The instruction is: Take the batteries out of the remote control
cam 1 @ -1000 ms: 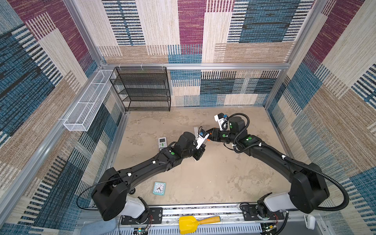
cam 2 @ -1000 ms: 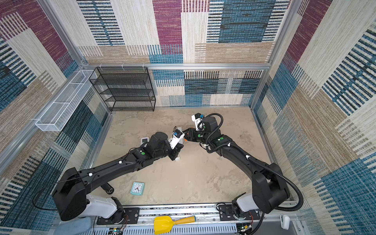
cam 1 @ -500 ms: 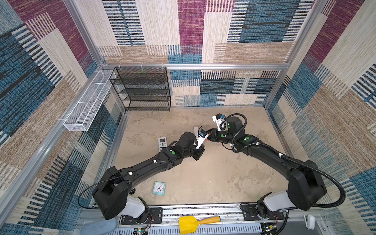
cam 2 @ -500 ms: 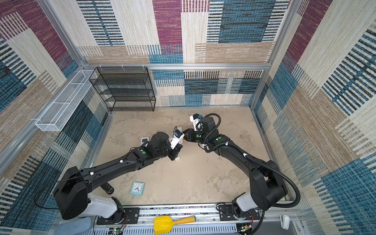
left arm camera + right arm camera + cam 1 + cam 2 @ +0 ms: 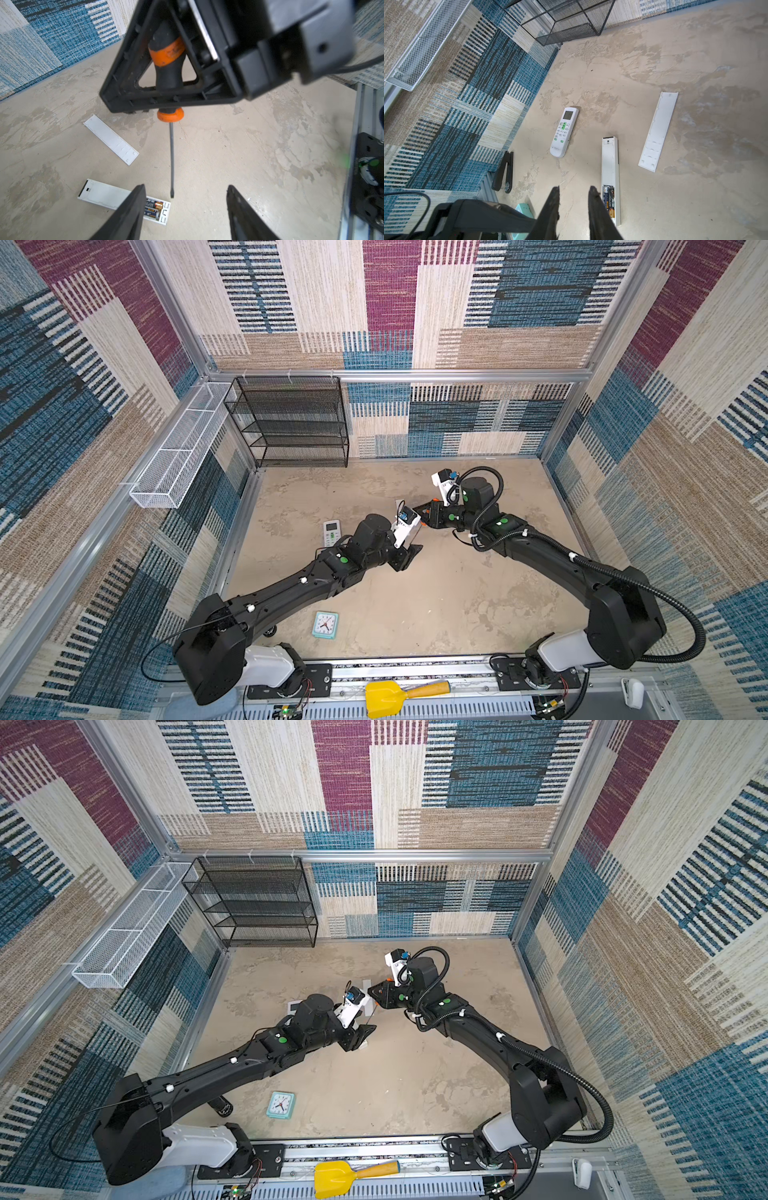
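Observation:
The remote control point(image 5: 609, 162) lies face down on the floor, a long white bar with its compartment open. Two dark batteries point(image 5: 609, 199) with golden ends sit in it, also seen in the left wrist view as batteries point(image 5: 154, 208). Its white cover point(image 5: 657, 133) lies loose beside it. My right gripper point(image 5: 574, 189) is shut on the handle of an orange and black screwdriver point(image 5: 167, 52). The shaft point(image 5: 171, 158) points down, its tip just off the compartment end. My left gripper point(image 5: 186, 187) is open and empty right above the remote, in a top view at left gripper point(image 5: 409, 553).
A second white remote point(image 5: 564, 132) with green buttons lies face up to the left. A black stapler point(image 5: 503, 172) sits by the left wall, a teal clock point(image 5: 325, 625) near the front. A black mesh shelf point(image 5: 291, 423) and a white wire basket point(image 5: 178, 448) stand at the back left.
My left gripper's jaws have opened and no longer hold the screwdriver. The right gripper has shifted slightly left and closed on the handle.

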You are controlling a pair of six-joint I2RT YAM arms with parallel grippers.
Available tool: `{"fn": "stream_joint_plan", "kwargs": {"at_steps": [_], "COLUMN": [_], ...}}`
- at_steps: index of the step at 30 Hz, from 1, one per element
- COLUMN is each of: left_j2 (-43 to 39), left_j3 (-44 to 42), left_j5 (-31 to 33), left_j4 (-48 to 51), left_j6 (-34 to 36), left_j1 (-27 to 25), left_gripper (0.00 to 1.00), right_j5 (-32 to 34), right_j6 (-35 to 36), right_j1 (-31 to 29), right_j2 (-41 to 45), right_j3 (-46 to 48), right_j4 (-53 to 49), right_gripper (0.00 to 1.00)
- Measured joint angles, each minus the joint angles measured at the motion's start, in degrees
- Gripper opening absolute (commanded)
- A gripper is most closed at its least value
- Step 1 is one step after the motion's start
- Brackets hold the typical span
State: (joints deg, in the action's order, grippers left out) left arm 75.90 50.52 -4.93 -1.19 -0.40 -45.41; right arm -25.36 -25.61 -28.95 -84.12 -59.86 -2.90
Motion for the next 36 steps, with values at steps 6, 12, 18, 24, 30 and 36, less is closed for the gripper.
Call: {"fn": "stream_joint_plan", "kwargs": {"at_steps": [6, 12, 18, 24, 30, 36], "left_j2": [-5.6, -7.87, -5.18, 2.8, 9.88, 13.9], "left_j3": [-5.09, -11.23, -16.76, -17.05, -17.33, -17.33], "left_j5": [-3.04, -6.75, -10.51, -14.99, -17.84, -18.1], "left_j4": [-0.72, -0.5, -2.49, -8.17, -15.1, -19.26], "left_j6": [-9.9, -25.33, -38.49, -47.78, -54.1, -56.92], "left_j1": [5.97, 12.48, 15.76, 16.79, 16.79, 16.9], "left_gripper": [0.58, 0.51, 0.46, 0.33, 0.25, 0.24], "right_j5": [3.61, 4.52, 3.58, 3.56, 3.85, 2.45], "right_j6": [7.23, 16.15, 24.28, 28.17, 28.7, 28.85], "right_j1": [-2.08, -6.47, -8.57, -8.55, -8.55, -8.57], "right_j2": [-0.17, -1.57, -3.72, -7.43, -11.52, -14.99], "right_j3": [1.6, 6.27, 9.94, 9.35, 7.82, 6.08], "right_j4": [4.46, 13.88, 21.99, 25.16, 26.45, 27.67], "right_gripper": [0.0, 0.0, 0.0, 0.0, 0.0, 0.0]}}
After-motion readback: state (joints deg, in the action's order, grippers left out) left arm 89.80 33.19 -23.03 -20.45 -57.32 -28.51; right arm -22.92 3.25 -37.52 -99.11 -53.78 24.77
